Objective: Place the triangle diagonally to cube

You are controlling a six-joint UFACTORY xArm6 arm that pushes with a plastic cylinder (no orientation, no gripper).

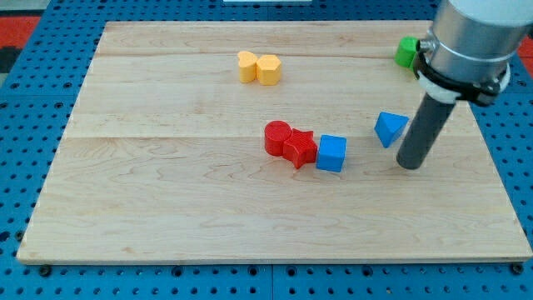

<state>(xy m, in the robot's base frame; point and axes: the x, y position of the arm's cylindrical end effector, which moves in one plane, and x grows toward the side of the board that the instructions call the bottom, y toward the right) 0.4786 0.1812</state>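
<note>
A blue triangle block [390, 128] lies on the wooden board at the view's right. A blue cube [331, 153] lies a short way to the triangle's lower left, near the board's middle. My tip [409, 164] stands on the board just right of and below the triangle, close to it; I cannot tell if the rod touches it. The cube is well to the left of the tip.
Two red blocks, a cylinder [277, 137] and a star-like one [300, 149], lie against the cube's left side. Two yellow blocks [259, 68] sit together near the top middle. A green block [406, 52] is at the top right, partly hidden by the arm.
</note>
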